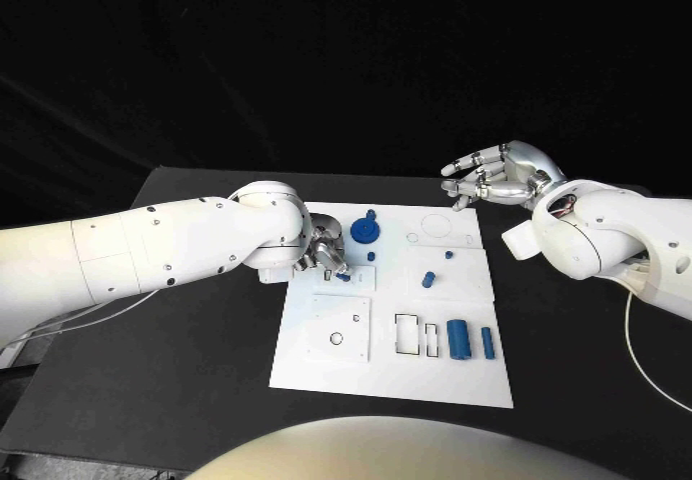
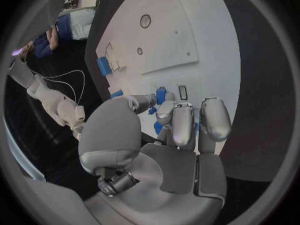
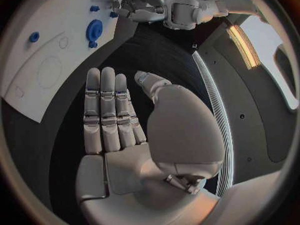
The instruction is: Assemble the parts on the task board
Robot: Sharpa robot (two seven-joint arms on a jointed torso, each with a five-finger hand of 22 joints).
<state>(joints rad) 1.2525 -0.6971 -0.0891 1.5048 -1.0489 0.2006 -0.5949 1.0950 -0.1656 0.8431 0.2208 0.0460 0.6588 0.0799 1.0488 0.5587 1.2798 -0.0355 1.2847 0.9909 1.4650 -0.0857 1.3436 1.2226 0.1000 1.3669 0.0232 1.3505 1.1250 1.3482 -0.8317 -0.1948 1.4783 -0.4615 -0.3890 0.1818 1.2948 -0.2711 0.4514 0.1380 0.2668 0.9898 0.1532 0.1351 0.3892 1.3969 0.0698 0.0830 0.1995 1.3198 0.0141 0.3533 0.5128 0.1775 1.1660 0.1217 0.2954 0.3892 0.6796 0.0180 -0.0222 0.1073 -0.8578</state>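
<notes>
Over the board's [image 1: 325,375] left edge, the left hand [image 1: 323,250] pinches a small blue part [image 2: 160,95] above a slot, apparently to seat it (other parts lie farther right). Beyond the far right corner, the right hand [image 1: 498,172] hovers spread, holding nothing, probably waiting.

Head view: from above and behind, looking steeply down on the surface [image 1: 173,330], taking in the whole board [image 1: 392,375] and both arms. Left wrist view: fisheye from behind the left hand [image 2: 159,135], close over the board [image 2: 206,40], facing along its fingers [image 2: 183,125]. Right wrist view: fisheye from behind the right hand [image 3: 134,125], held off the board's far corner, facing back across the surface. The head and right wrist views share the board's far end with its blue gear [image 1: 365,231] [image 3: 94,30]; the right wrist view also catches the left hand [image 3: 142,4].
</notes>
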